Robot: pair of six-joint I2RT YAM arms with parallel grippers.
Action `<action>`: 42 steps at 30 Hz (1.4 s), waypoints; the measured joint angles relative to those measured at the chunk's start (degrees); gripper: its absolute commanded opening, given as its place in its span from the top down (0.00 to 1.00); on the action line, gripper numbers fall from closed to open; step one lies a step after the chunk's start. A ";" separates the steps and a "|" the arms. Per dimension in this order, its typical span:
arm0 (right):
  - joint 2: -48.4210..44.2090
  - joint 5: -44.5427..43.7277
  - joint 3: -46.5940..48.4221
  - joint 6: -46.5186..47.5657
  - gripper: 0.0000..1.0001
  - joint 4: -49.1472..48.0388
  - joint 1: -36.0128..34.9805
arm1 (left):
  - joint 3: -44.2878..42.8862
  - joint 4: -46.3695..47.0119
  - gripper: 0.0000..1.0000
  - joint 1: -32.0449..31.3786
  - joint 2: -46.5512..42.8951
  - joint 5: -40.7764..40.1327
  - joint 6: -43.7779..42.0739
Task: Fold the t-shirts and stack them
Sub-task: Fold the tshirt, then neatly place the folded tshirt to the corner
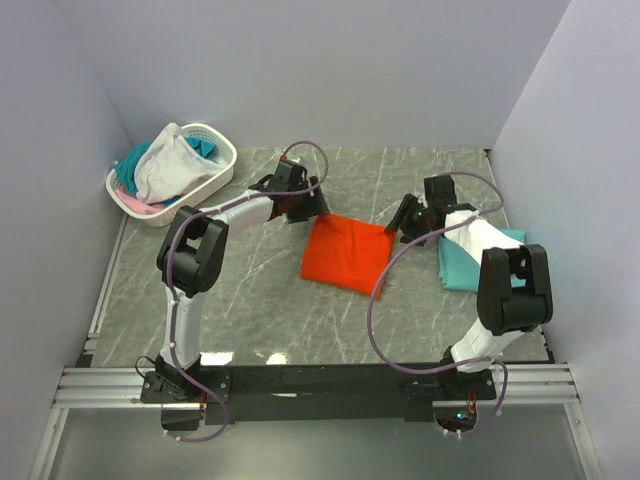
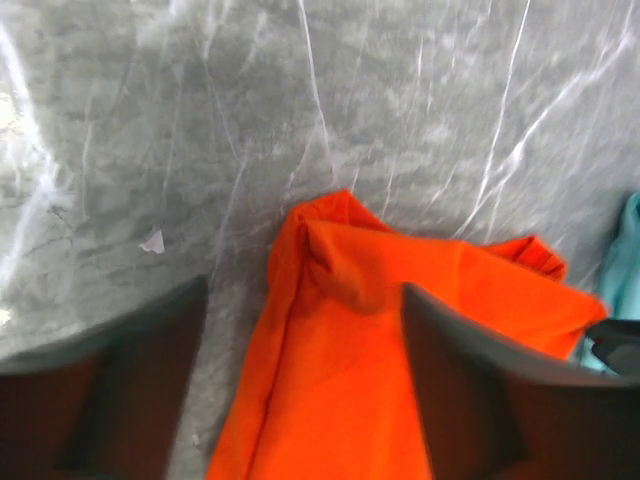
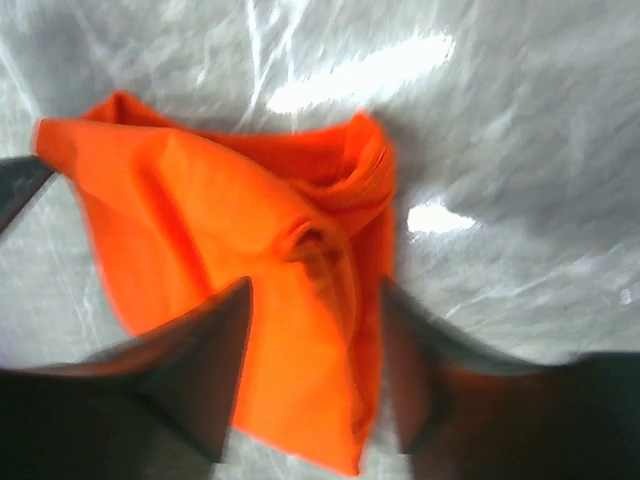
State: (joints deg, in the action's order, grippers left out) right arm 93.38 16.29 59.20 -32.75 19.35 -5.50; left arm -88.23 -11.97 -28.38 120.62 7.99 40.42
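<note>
Top external view: a plain bright orange cloth t-shirt [image 1: 345,255] lies folded into a rough square near the middle of the table, between the two grippers.
Shirt corners: the far-left corner is bunched into a small peak in the left wrist view. The far-right corner is rolled and creased in the right wrist view.
Left gripper [image 1: 305,205]: it sits over the shirt's far-left corner with its jaws spread wide. The dark fingers [image 2: 140,380] stand on either side of the cloth and nothing is pinched between them.
Right gripper [image 1: 405,222]: it sits at the shirt's far-right corner with its jaws parted. The creased edge lies in the gap between the fingers [image 3: 200,370] and is not clamped. The picture is blurred, so the pads may or may not brush the fabric.
Second shirt: a folded teal t-shirt [image 1: 465,265] lies flat on the right, partly under the right arm and apart from the orange one.
Basket: a white perforated plastic basket [image 1: 228,170] stands in the far-left corner, heaped with white, teal and pink garments [image 1: 165,165].
Surface: a grey marble-patterned tabletop [image 1: 250,290] with glare streaks in both wrist views.
Room: pale walls [image 1: 300,70] close in the far side and both flanks.
</note>
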 measured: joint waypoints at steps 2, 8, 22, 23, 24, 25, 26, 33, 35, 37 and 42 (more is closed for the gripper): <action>1.27 -1.31 2.16 0.55 0.13 0.87 0.11 | -0.46 -0.59 0.01 0.20 -0.15 -0.24 0.17; -5.27 -6.99 2.95 2.29 0.11 3.58 -0.07 | 4.42 -1.25 0.01 0.59 -8.26 -1.88 0.46; -40.85 -14.82 -11.47 1.29 0.05 0.44 -0.35 | 32.57 -0.13 0.00 0.59 -60.98 -16.44 2.40; -39.91 -13.75 -12.35 1.60 0.05 0.33 -0.35 | 34.40 -1.36 0.01 0.59 -63.19 -17.81 3.04; -38.69 -12.55 -13.07 1.79 0.06 0.33 -0.35 | 35.89 -2.27 0.00 0.59 -64.85 -18.80 3.76; -37.42 -11.28 -13.92 1.99 0.06 0.26 -0.35 | 37.77 -3.98 0.01 0.59 -67.08 -20.09 4.50; -36.24 -9.86 -14.69 2.19 0.06 0.24 -0.35 | 39.76 -5.51 0.01 0.59 -69.24 -21.31 5.46; -27.98 -2.69 -16.20 2.62 0.07 -2.56 -0.37 | 49.18 -13.49 0.01 0.59 -83.80 -27.47 11.93; -25.40 -0.90 -16.96 2.60 0.08 -4.39 -0.37 | 50.01 -14.78 0.01 0.57 -86.29 -28.85 13.60; -22.32 0.70 -17.73 2.58 0.09 -6.14 -0.37 | 50.14 -15.87 0.01 0.55 -87.67 -29.73 14.82; -14.05 3.74 -18.05 2.56 0.14 -9.27 -0.81 | 50.16 -16.85 0.01 0.55 -87.36 -30.49 15.78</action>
State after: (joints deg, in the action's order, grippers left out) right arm 79.33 20.03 41.15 -30.20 10.09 -6.31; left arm -38.06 -28.82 -27.83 33.26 -22.50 56.21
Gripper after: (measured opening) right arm 0.868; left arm 0.994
